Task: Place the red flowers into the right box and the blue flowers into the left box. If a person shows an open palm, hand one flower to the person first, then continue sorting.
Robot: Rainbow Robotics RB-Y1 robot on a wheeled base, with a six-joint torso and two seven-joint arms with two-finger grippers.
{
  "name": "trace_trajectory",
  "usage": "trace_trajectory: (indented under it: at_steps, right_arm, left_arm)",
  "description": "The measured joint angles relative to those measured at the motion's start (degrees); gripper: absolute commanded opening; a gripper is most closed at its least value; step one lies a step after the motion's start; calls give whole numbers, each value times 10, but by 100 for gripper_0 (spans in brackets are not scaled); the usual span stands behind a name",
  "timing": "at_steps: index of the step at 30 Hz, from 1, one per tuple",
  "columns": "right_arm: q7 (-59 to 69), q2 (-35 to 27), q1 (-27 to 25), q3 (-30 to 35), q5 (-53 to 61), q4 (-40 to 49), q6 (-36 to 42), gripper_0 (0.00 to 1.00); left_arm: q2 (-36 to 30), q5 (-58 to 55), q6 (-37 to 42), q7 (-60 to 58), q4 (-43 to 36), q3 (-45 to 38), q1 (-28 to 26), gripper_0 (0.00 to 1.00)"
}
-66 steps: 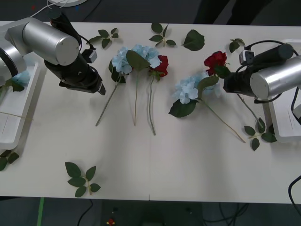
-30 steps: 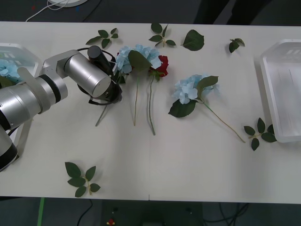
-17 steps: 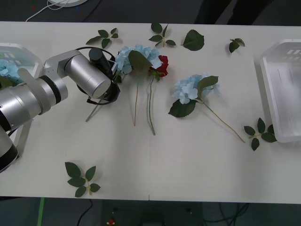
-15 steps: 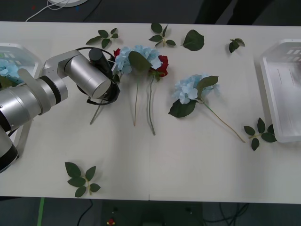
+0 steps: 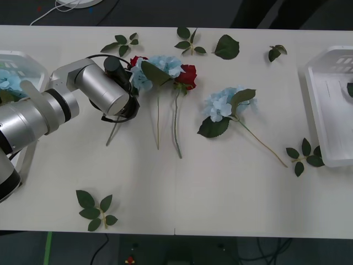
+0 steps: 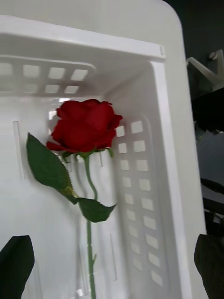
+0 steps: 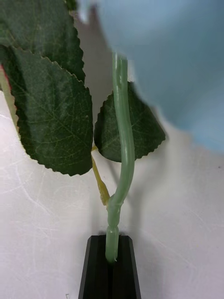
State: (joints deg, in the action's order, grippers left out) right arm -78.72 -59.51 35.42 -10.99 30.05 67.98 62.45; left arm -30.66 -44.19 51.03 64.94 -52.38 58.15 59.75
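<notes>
In the left wrist view my left gripper (image 7: 110,244) is shut on the pale green stem (image 7: 120,154) of a red flower, just below its leaves. The left arm (image 5: 102,91) covers that grip in the front view. This red flower (image 5: 136,59) peeks out behind a blue bloom. Beside it lie another red flower (image 5: 187,74) and, further right, a second blue flower (image 5: 220,104). My right gripper (image 6: 112,250) hangs open over the right box (image 6: 163,140), where a red flower (image 6: 84,124) lies. The left box (image 5: 19,62) holds a blue flower (image 5: 6,83).
Loose leaf sprigs lie along the far edge (image 5: 190,41), near the front left (image 5: 95,210) and beside the right box (image 5: 304,153). A single large leaf (image 5: 226,47) sits at the back.
The right arm has left the table with a red flower, which now lies in the right box. The left arm reached the red flower behind the leftmost blue flower, gripped its stem and shifted it, uncovering its bloom.
</notes>
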Motion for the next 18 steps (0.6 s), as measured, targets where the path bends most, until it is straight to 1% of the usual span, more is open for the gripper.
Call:
trace_trajectory:
  at_steps: [4,6,8,12,15,18]
  right_arm:
    - [0,0,-10,0,22,46,0,100]
    - [0,0,-26,0,28,88,0,100]
    - [0,0,-46,0,30,139,0,100]
    - [-1,0,-93,1,31,244,3,100]
    - [-1,0,-116,7,62,289,23,100]
    - [11,1,-136,18,114,321,38,100]
  left_arm:
    - [-15,3,6,0,-2,-33,-4,0]
    - [-27,6,39,0,-12,-77,-6,0]
    - [-41,6,84,1,-30,-142,-10,0]
    - [-62,5,217,28,-88,-311,-18,0]
    - [-66,3,319,91,-135,-434,-20,0]
    - [-66,-2,429,156,-198,-533,-21,0]
